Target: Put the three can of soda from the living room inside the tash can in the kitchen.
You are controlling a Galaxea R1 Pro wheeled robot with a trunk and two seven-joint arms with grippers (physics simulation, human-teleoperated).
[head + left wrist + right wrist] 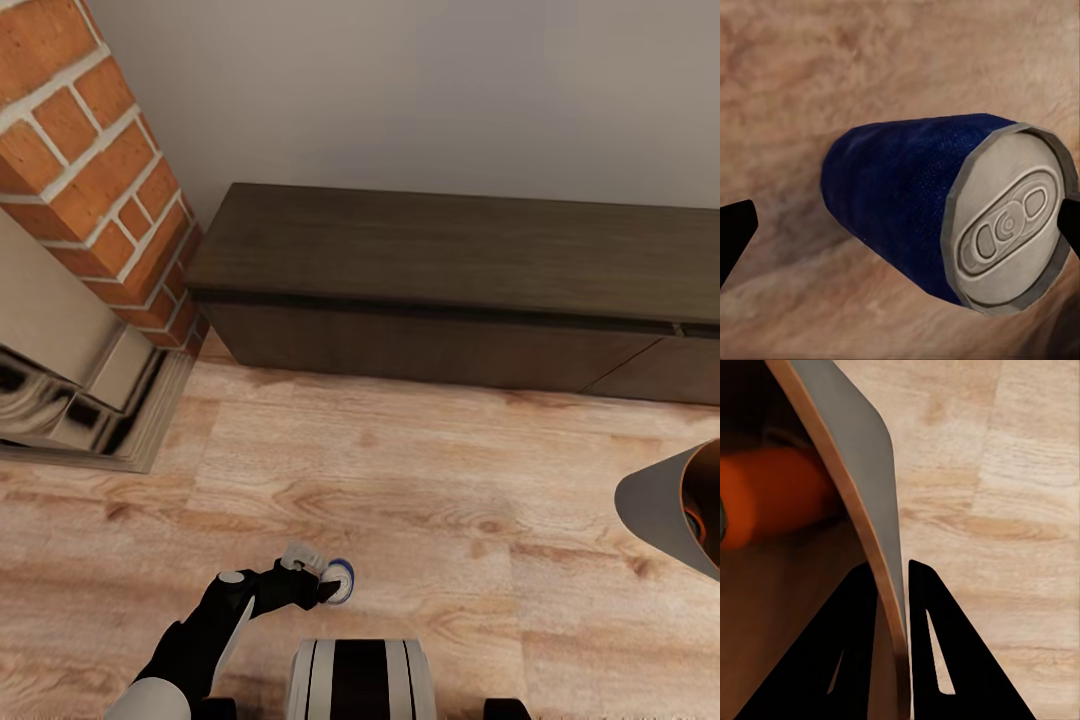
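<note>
Blue can [945,217] lies crosswise between your left gripper [325,585] fingers, clamped end to end, over the floor | right gripper [894,607] pinches bin wall [862,472] | bin rightward: swing left arm across.

A long, low dark wood cabinet [450,290] runs along the pale grey wall [420,95]. Beside it, at the left, stands a red brick fireplace [90,160] with a shiny metal surround [70,390]. Light wood floor [400,490] spreads out in front of both.
</note>
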